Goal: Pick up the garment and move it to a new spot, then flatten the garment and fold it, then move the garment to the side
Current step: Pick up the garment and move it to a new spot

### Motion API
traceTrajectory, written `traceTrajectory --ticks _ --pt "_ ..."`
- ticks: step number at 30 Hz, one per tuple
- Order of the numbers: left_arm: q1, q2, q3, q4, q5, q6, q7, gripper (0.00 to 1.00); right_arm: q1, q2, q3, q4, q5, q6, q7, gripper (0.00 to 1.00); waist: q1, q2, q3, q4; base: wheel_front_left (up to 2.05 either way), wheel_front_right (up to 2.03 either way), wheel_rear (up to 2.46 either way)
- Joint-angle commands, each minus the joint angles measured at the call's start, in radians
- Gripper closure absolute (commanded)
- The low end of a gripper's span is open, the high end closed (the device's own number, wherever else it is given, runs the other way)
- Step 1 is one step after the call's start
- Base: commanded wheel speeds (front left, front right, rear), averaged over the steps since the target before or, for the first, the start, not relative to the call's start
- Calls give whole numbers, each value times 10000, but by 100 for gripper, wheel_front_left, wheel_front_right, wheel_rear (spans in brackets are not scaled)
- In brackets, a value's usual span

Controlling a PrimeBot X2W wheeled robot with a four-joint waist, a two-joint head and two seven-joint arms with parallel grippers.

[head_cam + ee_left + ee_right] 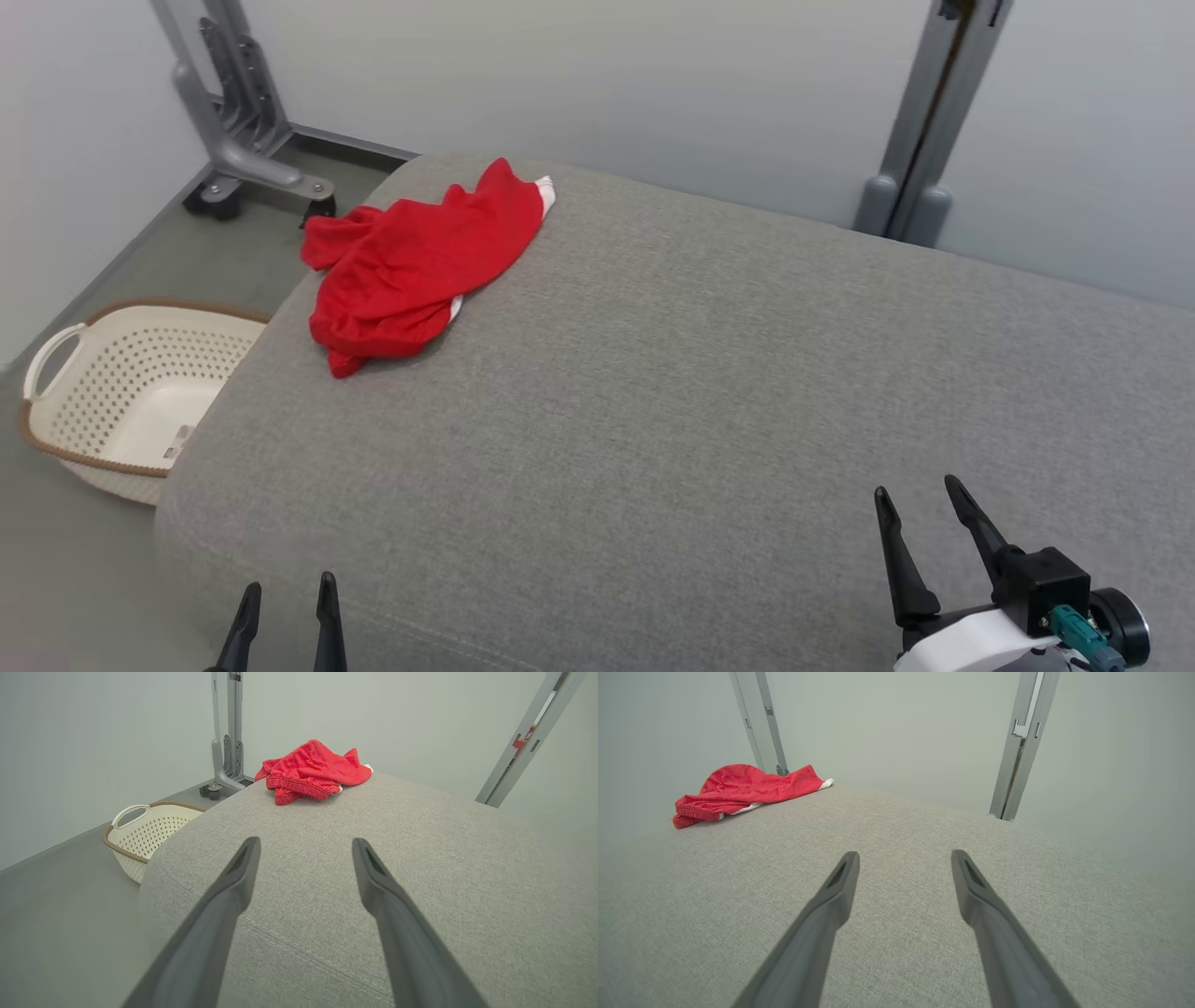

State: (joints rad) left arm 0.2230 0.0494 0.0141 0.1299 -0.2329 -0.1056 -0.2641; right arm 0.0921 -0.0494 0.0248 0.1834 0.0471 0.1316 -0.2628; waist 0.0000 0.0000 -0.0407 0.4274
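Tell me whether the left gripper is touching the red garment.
Apart. Left wrist view: the left gripper hangs open over bare grey cushion, the red garment lying well beyond its fingertips.

My head cam looks down and forward over the grey cushion (653, 392) from high up; both wrist cams sit low, skimming along it (shared: red garment (420, 261), in the upper part).
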Motion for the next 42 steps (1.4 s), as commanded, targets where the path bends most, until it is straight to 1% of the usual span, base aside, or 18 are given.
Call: traceTrajectory --ticks 1,3,7,10,13,18,21,22,25,28,29,32,34,36,41,42 --pt "151 22 37 -83 3 -43 -2 0 -88 -24 15 31 30 -17 -27 0 0 0 -78 600 0 0 0" --pt "131 22 45 -101 58 -62 -2 0 2 -25 -19 46 39 -18 -27 0 0 0 -79 591 0 0 0" --pt "-147 21 39 -124 142 -85 -2 0 93 -30 -67 5 -30 -17 -27 0 0 0 95 235 0 0 0" --pt "-658 21 -50 7 69 -111 -2 0 -125 -26 -84 -95 -229 -17 -27 0 0 0 542 -129 0 0 0" --pt "-1408 16 -237 622 -57 -149 0 0 -438 -50 -131 -224 -428 -17 -27 0 0 0 1217 -468 0 0 0" --pt "-3770 13 -571 1888 -548 -204 -2 0 -1390 -549 -88 -561 -668 -17 -27 0 0 0 3155 -1034 0 0 0" --pt "-5462 89 -743 2865 -1121 -242 10 0 -2013 -944 -207 -753 -685 -18 -27 0 0 0 4342 -1260 0 0 0" --pt "-5943 177 -810 3151 -1263 -251 56 0 -2163 -1044 -247 -785 -685 -18 -27 0 0 0 4652 -1313 0 0 0" --pt "-7437 378 -1119 4008 -2136 -262 220 0 -2622 -1344 -341 -883 -684 -17 -27 0 0 0 5536 -1447 0 0 0" --pt "-8580 879 -1212 4842 -2715 -255 352 0 -2922 -1536 -404 -981 -686 -17 -27 0 0 0 6134 -1538 0 0 0" --pt "-8963 935 -1216 5196 -2989 -255 466 0 -3010 -1583 -422 -1023 -684 -18 -27 0 0 0 6294 -1554 0 0 0" --pt "-9963 1236 -915 6321 -3463 -251 894 0 -3129 -1779 -486 -1070 -674 -18 -27 0 0 0 6594 -1569 0 0 0" --pt "-10480 1429 -736 7081 -3539 50 1094 0 -3156 -1845 -499 -1100 -640 -17 -27 0 0 0 6648 -1567 0 0 0" --pt "-10896 1505 -639 7787 -3616 301 1364 0 -3161 -1937 -542 -1055 -612 -18 -22 0 0 0 6651 -1560 0 0 0" --pt "-11403 1990 -752 9386 -3436 674 2151 0 -3052 -1962 -459 -723 -545 -20 30 0 0 0 6313 -1635 0 0 0" --pt "-11402 2022 -741 9617 -3478 706 2234 14 -3040 -1939 -439 -653 -510 -20 45 0 0 0 6197 -1655 0 0 0"
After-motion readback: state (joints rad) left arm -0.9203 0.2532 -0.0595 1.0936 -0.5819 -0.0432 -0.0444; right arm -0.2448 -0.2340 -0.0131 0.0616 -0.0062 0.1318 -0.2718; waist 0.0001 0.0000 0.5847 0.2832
